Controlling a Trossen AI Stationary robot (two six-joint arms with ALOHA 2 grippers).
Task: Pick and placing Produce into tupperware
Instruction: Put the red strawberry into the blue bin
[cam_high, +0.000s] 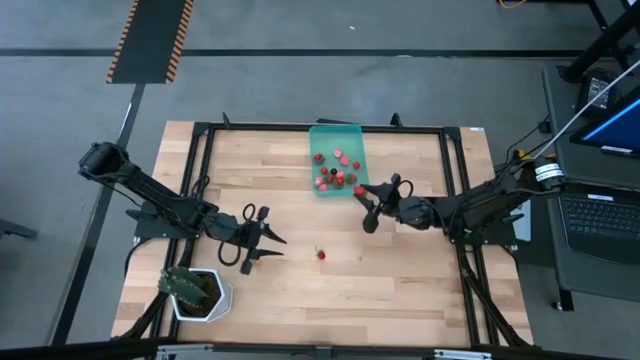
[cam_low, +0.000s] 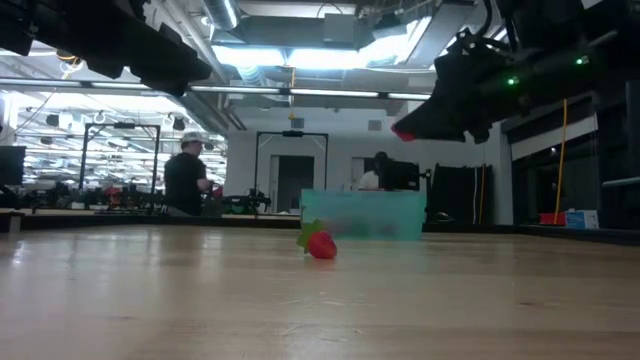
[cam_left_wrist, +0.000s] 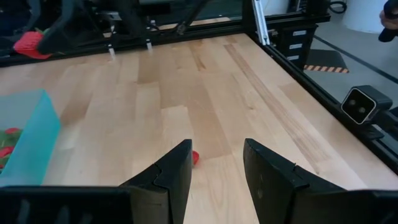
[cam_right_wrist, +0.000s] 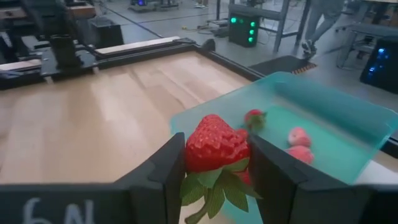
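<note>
Potted plant: it is sitting at the near left corner of the tabletop, in a white pot, clear of your work.
Left gripper: you are holding it raised over the tabletop on the left side, fingers spread apart with nothing between them, pointing toward the middle.
Loose strawberry: it is lying alone on the bare wood near the middle, just ahead of the left gripper's open fingers; in the left wrist view it is peeking out beside one fingertip, and in the low view it is resting on the tabletop in front of the container.
Right gripper: you are carrying it raised above the tabletop, right of centre, just at the near right corner of the container, its fingers clamped on a fruit.
Held strawberry: red with green leaves hanging below, it is sitting pinched between the two dark fingers, over the container's near edge.
Tupperware: the teal container is sitting at the far middle of the tabletop, long side running away from you.
Produce in tupperware: about ten red and pink fruits are lying inside, mostly crowding its nearer half.
Person: one is standing in the room beyond the tabletop.
</note>
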